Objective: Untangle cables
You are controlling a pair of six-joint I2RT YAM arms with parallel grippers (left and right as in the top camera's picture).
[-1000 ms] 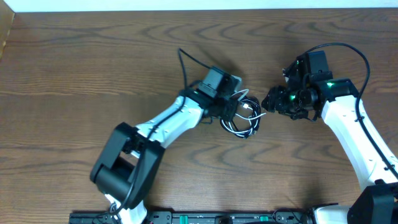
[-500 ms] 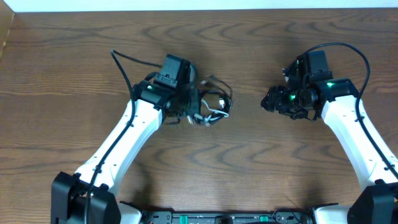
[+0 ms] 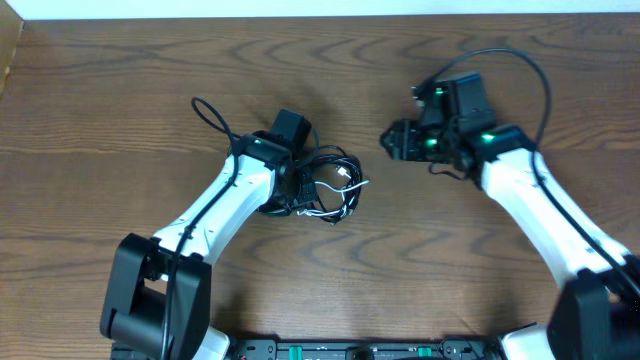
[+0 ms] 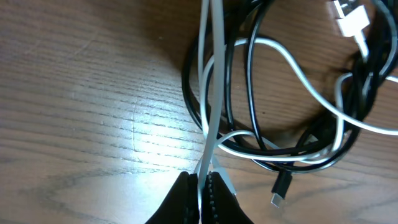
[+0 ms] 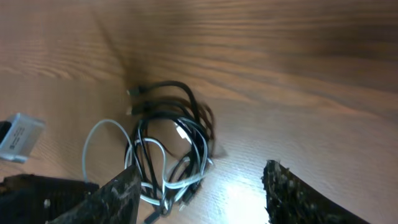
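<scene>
The cables (image 3: pixel 332 186) are lying on the bench (image 3: pixel 120 100), near the centre, in a light, floppy tangle. The left end effector (image 4: pixel 202 198) is clenching a white cable (image 4: pixel 214 81) strand, and the right end effector (image 5: pixel 201 167) is hovering released to their right. Gripping near a plug (image 4: pixel 349 18) seems wisest.

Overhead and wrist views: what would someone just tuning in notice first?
The tangled cables lie near the centre in the overhead view, with the white cable and the black cable looped through each other. The left gripper is pinched on a strand of the white cable at the bundle's edge. The right gripper is partly open off to the right, facing the bundle and holding nothing.
</scene>
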